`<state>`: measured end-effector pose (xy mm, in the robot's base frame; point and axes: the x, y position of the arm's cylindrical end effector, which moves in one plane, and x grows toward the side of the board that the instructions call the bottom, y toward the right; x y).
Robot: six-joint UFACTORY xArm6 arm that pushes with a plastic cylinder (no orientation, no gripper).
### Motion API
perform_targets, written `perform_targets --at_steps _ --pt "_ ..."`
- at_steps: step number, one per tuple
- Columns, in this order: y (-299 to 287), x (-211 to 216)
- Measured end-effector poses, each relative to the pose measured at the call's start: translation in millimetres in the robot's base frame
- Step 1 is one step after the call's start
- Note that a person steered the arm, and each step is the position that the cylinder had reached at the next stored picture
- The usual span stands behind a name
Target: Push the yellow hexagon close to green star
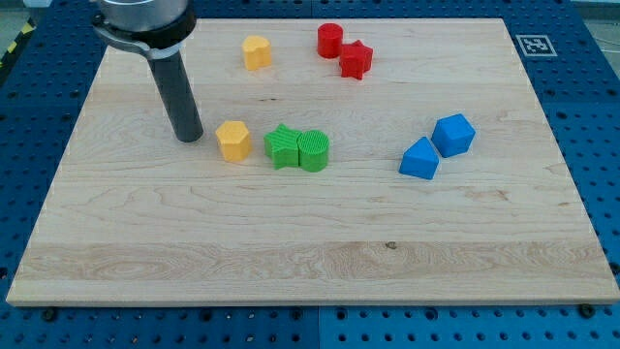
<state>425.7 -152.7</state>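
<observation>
The yellow hexagon (232, 140) sits left of centre on the wooden board (291, 252). The green star (282, 146) lies just to its right, with a small gap between them. A green cylinder (314, 151) touches the star's right side. My tip (188, 136) rests on the board a short way to the left of the yellow hexagon, not touching it.
A second yellow block (257, 51) sits near the view's top. A red cylinder (330, 40) and a red star (356, 60) lie at the top centre. A blue triangular block (419, 159) and a blue cube-like block (452, 135) sit at the right.
</observation>
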Motion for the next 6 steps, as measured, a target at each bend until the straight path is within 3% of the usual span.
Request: perform_targets --at_steps 4,6 --pt "42.7 8.9" --pt "29.1 -51.3"
